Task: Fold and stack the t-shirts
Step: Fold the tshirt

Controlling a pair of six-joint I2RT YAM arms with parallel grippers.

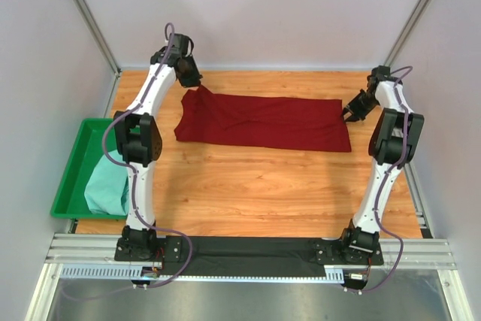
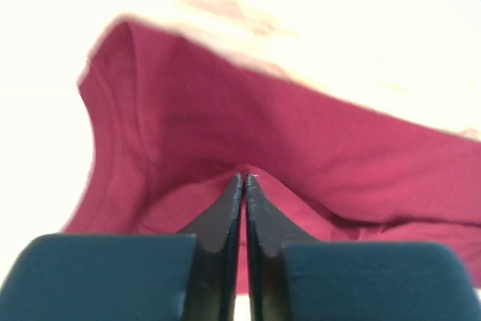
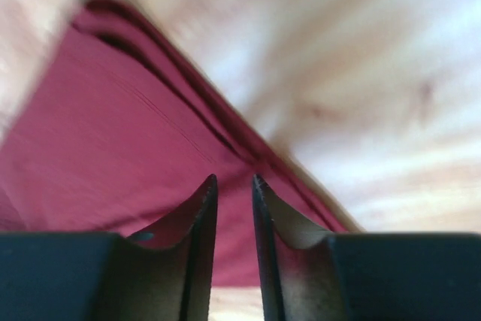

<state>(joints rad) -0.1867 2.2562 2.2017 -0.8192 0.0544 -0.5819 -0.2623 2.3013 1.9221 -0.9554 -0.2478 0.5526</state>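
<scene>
The maroon t-shirt (image 1: 263, 122) lies as a long folded band across the far half of the table. Its left corner rises in a small peak to my left gripper (image 1: 196, 88). In the left wrist view that gripper (image 2: 244, 178) is pinched on a tented fold of the maroon t-shirt (image 2: 301, 133). My right gripper (image 1: 350, 114) hovers at the band's right end. In the right wrist view it (image 3: 234, 180) stands open, with the maroon t-shirt (image 3: 113, 133) below and nothing between the jaws. The mint t-shirt (image 1: 107, 186) lies crumpled in the tray.
A bright green tray (image 1: 86, 140) sits off the table's left edge and holds the mint shirt. White walls and metal posts close in the back and sides. Bare wood shows between the maroon band and the arm bases.
</scene>
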